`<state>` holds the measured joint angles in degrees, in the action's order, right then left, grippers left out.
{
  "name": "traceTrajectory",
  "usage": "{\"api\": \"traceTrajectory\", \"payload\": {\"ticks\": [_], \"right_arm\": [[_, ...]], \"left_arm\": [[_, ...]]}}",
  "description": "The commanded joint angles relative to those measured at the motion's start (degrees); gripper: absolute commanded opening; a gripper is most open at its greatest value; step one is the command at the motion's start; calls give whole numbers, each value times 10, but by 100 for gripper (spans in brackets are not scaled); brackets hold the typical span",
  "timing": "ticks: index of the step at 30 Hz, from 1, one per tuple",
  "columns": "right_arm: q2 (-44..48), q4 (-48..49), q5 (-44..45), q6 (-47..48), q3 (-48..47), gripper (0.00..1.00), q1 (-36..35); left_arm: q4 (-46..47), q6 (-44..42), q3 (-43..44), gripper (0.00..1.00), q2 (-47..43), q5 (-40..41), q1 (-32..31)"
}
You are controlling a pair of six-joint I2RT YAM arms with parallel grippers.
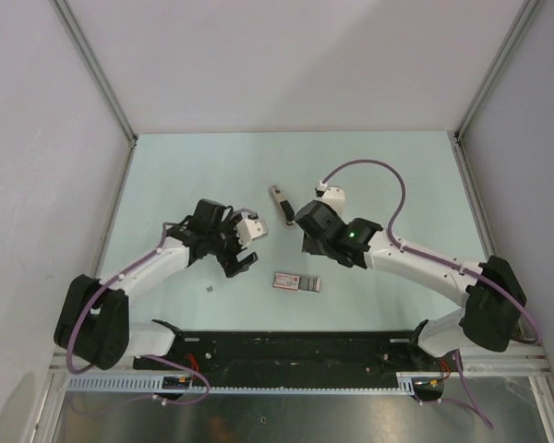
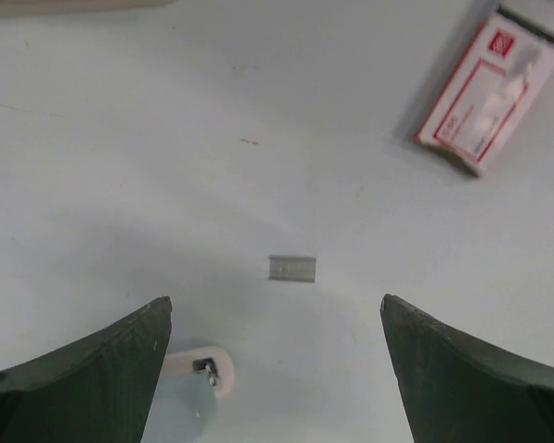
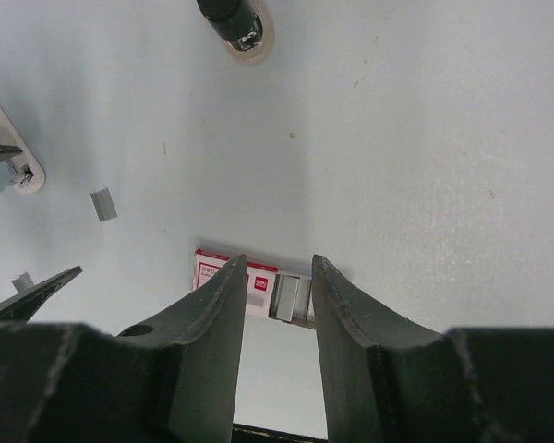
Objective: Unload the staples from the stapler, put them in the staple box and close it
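My left pincer [image 2: 275, 300] hangs over the table [image 2: 120, 166] with its fingers spread wide and nothing in them. A short grey strip of staples [image 2: 291, 268] lies flat on the table just ahead of the gap between the fingertips, touching neither. Ahead and off to the right in that wrist view sits a flat red-and-white box [image 2: 489, 92]. I can make out a red square logo and a red border on its face, but the print is too small to read. A small white piece [image 2: 203, 369] with a metal screw lies close by the finger on the left of that view.

My right pincer [image 3: 277, 263] is partly open, with only a narrow gap between the fingers, and it holds nothing. Seen through that gap, the same box lies on the table below, and a grey block shows at its open end. The stapler [image 1: 279, 203] lies on the table out ahead of this pincer, apart from both arms. The right wrist camera catches only its dark, pale-rimmed end at the top edge. I cannot tell whether it is open. Nothing lies between the right fingers and the stapler. Off to the left in that view are the loose staples and a grey scrap [image 3: 21, 281] that I cannot identify.
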<state>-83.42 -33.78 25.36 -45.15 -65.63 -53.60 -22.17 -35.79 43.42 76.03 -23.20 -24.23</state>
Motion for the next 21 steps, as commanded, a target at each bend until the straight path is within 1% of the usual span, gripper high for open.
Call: {"api": "traceTrajectory", "payload": {"ticks": [1, 2, 4, 8, 11, 16, 21], "right_arm": [[35, 10, 26, 3, 11, 39, 3], [40, 11, 29, 3, 13, 39, 4], [48, 14, 32, 1, 19, 39, 5], [62, 20, 33, -4, 29, 39, 7], [71, 19, 32, -3, 33, 39, 9], [82, 22, 23, -1, 41, 39, 21], [87, 30, 13, 0, 44, 39, 31]], "left_arm": [[-13, -193, -19, 100, -45, 22, -5], [-16, -225, -14, 99, -39, 27, -5], [-23, -264, 6, 99, -12, 36, -5], [-30, -306, 43, 99, 61, 48, -5], [-31, -345, 45, 99, 83, 53, -5], [-30, -378, 52, 100, 101, 51, -5], [-31, -373, 61, 99, 112, 42, -16]]}}
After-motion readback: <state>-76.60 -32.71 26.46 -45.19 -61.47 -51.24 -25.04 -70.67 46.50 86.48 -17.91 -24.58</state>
